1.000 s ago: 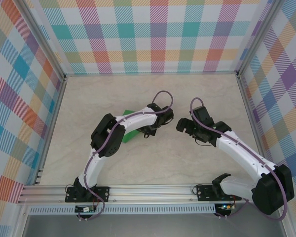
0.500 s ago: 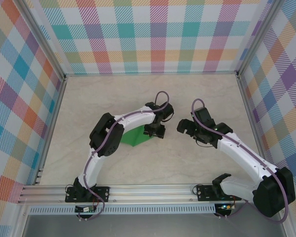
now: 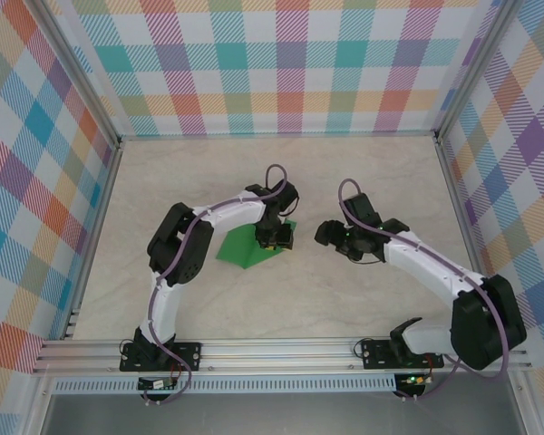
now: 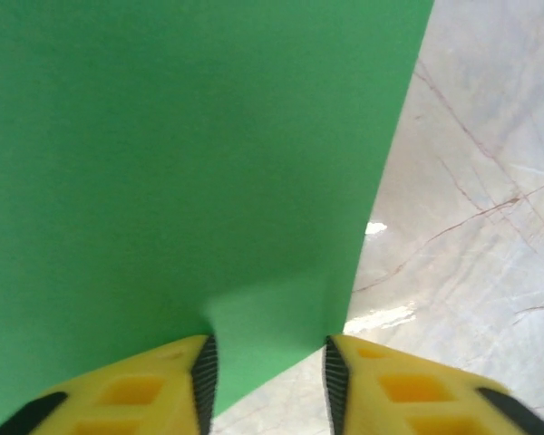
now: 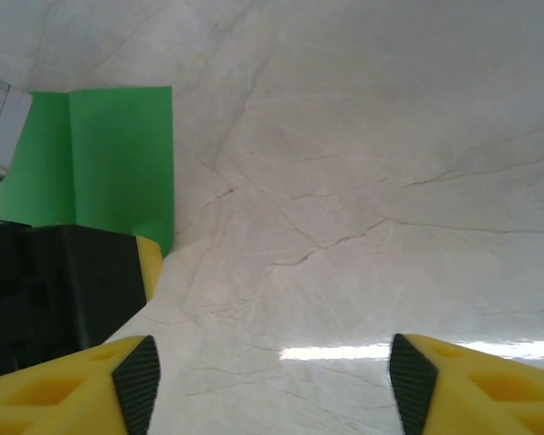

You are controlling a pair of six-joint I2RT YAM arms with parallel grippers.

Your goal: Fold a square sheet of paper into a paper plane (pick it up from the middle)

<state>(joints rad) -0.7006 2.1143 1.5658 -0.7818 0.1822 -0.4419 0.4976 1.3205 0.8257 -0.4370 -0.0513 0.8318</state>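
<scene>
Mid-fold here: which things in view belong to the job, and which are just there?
In the job:
square sheet of paper, green, partly folded
left gripper, astride the paper's edge
right gripper, open, off to the side of the paper

Just there:
table
checked walls
aluminium frame

Top external camera: high behind the arm bases [image 3: 160, 353], looking down on the whole table [image 3: 363, 172]. Left wrist camera: very close over the square sheet of paper [image 4: 163, 163] (two edges visible). Right wrist camera: low, looking across the surface. All three share that sheet.
</scene>
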